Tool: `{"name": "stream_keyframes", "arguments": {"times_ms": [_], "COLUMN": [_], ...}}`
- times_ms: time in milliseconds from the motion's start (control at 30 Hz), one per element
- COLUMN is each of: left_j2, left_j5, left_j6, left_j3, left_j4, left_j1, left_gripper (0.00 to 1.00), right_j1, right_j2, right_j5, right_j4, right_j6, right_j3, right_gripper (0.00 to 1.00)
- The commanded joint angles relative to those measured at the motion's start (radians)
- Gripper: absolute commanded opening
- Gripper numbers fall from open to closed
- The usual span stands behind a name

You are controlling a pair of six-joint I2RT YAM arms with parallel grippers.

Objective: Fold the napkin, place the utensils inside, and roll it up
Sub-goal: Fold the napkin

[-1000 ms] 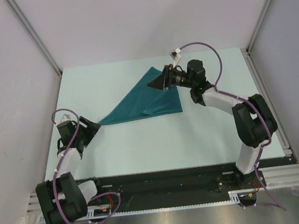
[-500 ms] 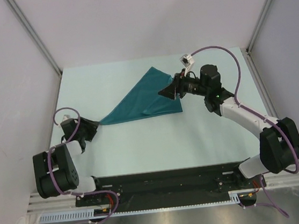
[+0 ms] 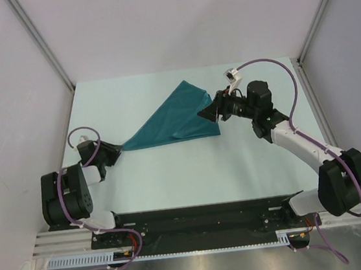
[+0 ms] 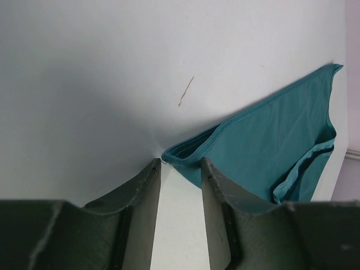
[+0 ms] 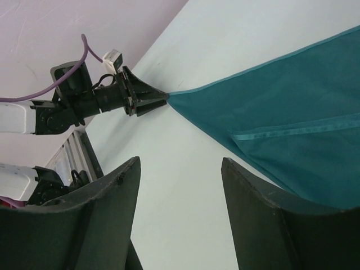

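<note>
The napkin [image 3: 169,120] lies folded into a triangle on the worktop's [image 3: 172,175] far half. It's soft, light and limp, so you should pinch a corner or hem. At its left tip your left fingers [image 4: 143,191] sit slightly apart, and your right fingers [image 5: 112,197] are wide apart by its right edge, both empty.

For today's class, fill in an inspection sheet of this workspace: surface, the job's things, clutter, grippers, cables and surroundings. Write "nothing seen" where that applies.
Surface: pale table; a small brownish streak shows in the left wrist view.
Job's things: teal napkin folded into a triangle, lying on the table; utensils: nothing seen.
Clutter: nothing seen.
Grippers: left gripper, fingers apart, tips at the napkin's left corner; right gripper wide open at the napkin's right edge, holding nothing.
Cables: purple cables loop along both arms.
Surroundings: plain walls on three sides, with metal frame posts.
</note>
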Motion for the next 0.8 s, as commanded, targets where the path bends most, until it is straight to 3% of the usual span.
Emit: {"name": "stream_keyframes", "arguments": {"times_ms": [0,133,233,267,500,767], "left_j2": [0.055,0.067,0.076,0.078,0.111,0.295], "left_j5": [-0.007,-0.016,-0.022,-0.022,-0.019,-0.166], "left_j6": [-0.011,-0.005,0.017,0.024,0.145,0.351], "left_j3": [0.026,0.035,0.063,0.072,0.268,0.686], "left_j4": [0.013,0.013,0.012,0.013,-0.025,-0.209], "left_j1": [-0.011,-0.014,-0.028,-0.036,-0.206,-0.575], "left_gripper": [0.36,0.24,0.10,0.01,0.00,0.00], "right_j1": [-0.007,-0.013,-0.015,-0.018,-0.030,-0.062], "right_j2": [-0.064,-0.081,-0.088,-0.091,-0.113,-0.162], "right_j5": [0.023,0.033,0.035,0.036,0.041,0.035], "right_j4": [-0.015,-0.030,-0.036,-0.036,-0.061,-0.093], "right_j6": [-0.031,-0.037,-0.039,-0.042,-0.060,-0.074], "right_j3": [0.003,-0.006,-0.011,-0.012,-0.029,-0.068], "right_gripper": [0.65,0.65,0.65,0.65,0.65,0.65]}}
